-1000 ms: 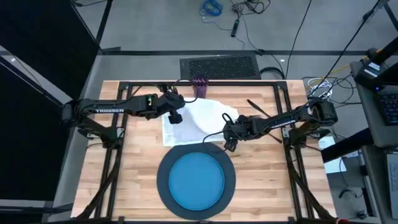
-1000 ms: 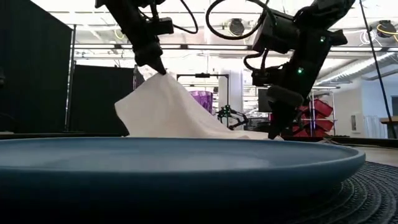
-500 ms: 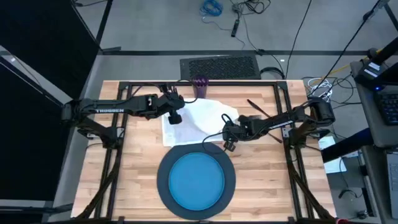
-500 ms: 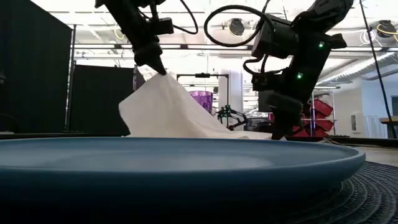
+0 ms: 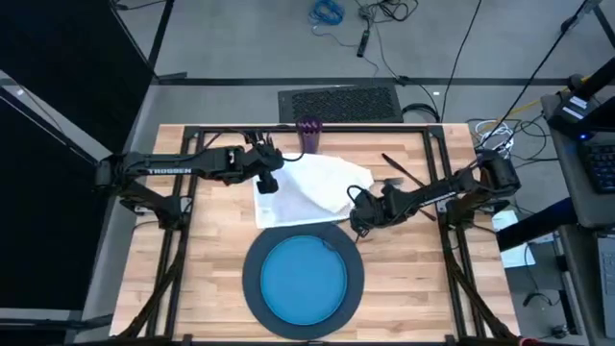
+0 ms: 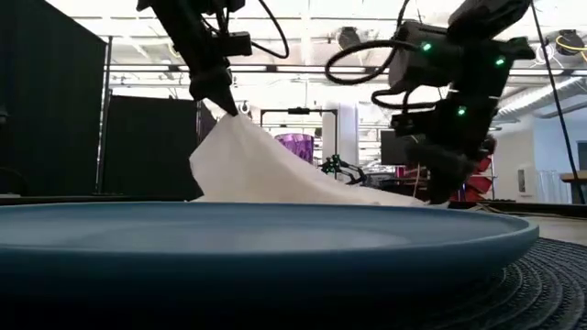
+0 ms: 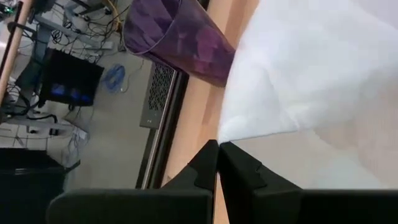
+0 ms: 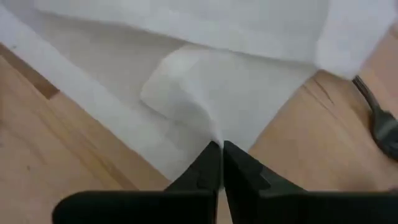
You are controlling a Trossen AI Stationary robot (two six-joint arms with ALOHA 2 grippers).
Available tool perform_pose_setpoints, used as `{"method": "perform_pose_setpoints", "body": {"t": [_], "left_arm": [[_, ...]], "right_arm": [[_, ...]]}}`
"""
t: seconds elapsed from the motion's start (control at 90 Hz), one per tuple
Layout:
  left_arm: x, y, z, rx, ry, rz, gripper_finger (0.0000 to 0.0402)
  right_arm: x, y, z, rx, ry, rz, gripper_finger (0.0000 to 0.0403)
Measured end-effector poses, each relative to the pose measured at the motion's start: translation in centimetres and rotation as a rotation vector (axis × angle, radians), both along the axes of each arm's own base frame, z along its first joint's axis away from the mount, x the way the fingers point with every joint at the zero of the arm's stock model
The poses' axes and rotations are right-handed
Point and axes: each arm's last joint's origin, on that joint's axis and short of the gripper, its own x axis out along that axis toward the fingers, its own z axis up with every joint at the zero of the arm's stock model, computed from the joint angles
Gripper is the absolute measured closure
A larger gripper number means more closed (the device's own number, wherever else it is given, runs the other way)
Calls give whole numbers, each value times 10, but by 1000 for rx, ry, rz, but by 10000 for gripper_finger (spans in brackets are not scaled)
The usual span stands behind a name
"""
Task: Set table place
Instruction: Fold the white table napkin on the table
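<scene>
Both arms were on the white napkin (image 5: pixel 312 185), which lay just beyond the dark charger (image 5: pixel 252 279) on the table (image 5: pixel 207 259). The left gripper (image 5: pixel 270 180) had a far corner pinched and held high; the right gripper (image 5: pixel 357 215) was clamped on the cloth's near edge, low beside the charger. The blue plate (image 5: pixel 304 281) already sat on the charger, the purple cup (image 5: pixel 308 129) beyond the napkin. By my read, napkin folding and cutlery (image 5: pixel 399 173) placement remained.
</scene>
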Motion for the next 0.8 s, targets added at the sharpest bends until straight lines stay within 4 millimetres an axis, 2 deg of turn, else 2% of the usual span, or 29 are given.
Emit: {"method": "perform_pose_setpoints", "body": {"t": [0.156,0.311,0.467,0.667,0.8], "left_arm": [[0,0,0,-4,-3,5,402],[0,0,0,-6,-3,4,402],[0,-1,0,-8,-3,3,402],[-2,-1,-1,-13,17,3,402],[-1,-1,-1,-25,9,-8,402]], "right_arm": [[-5,13,8,-93,-113,-92,403],[-8,25,9,-111,-188,-161,403],[-17,33,11,-203,-263,-256,403],[-40,37,16,-352,-356,-426,403],[-47,36,26,-400,-438,-455,403]]}}
